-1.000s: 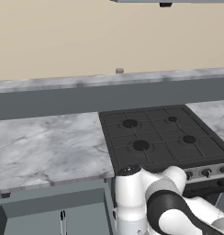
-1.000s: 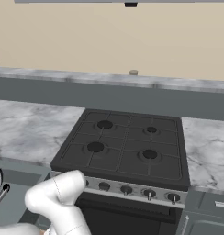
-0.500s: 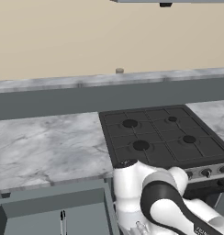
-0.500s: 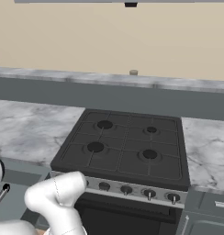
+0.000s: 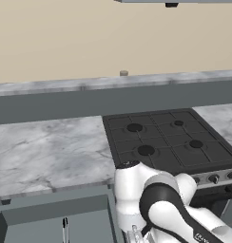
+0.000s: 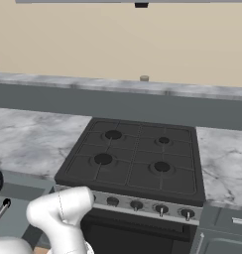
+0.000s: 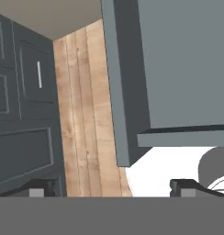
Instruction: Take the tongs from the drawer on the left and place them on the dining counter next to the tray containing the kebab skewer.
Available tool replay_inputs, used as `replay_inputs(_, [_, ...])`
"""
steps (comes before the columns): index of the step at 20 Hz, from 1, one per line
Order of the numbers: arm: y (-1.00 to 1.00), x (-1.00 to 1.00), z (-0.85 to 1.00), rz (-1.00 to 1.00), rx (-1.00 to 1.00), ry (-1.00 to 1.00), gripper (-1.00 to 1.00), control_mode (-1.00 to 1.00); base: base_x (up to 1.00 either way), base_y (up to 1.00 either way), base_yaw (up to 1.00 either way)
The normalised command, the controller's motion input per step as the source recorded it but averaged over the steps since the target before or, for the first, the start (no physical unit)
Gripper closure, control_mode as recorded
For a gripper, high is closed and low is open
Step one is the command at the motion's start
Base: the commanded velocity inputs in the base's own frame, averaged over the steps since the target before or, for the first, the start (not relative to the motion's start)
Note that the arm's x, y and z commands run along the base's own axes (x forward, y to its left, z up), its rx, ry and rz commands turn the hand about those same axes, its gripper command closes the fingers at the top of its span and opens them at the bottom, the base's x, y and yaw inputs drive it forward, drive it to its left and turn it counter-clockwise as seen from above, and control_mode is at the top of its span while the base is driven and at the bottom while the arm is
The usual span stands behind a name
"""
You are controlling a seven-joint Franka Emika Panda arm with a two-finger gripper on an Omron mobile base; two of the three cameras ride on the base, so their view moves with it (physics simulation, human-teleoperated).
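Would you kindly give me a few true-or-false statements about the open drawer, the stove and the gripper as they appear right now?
1. The wide dark grey-blue drawer stands open, its plain grey inside exposed. True.
2. A slim silvery utensil with a dark tip lies inside that drawer. True.
3. A pot sits on the black four-burner stove. False: the burners are bare.
4. The gripper is clamped on the utensil. False: its fingertips stand wide apart with nothing between them.
5. The hand view shows wooden plank flooring. True.

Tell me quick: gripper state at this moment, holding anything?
Gripper: open, fingertips set wide apart, nothing between them; it looks past the open drawer at the wooden floor.
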Motion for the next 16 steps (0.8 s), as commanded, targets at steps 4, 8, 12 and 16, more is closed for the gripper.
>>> replay_inputs(4, [-0.03, 0.0, 0.0, -0.26, -0.01, -0.05, -1.0, -1.0, 0.0, 0.0, 0.0])
replay_inputs(8, [-0.22, 0.06, 0.0, -0.34, -0.05, -0.01, -1.0, -1.0, 0.0, 0.0, 0.0])
replay_inputs(12, [-0.21, 0.33, 0.0, -0.24, -0.02, 0.0, -1.0, -1.0, 0.0, 0.0, 0.0])
replay_inputs(16, [-0.15, 0.2, 0.0, -0.23, -0.04, 0.0, -1.0, -1.0, 0.0, 0.0, 0.0])
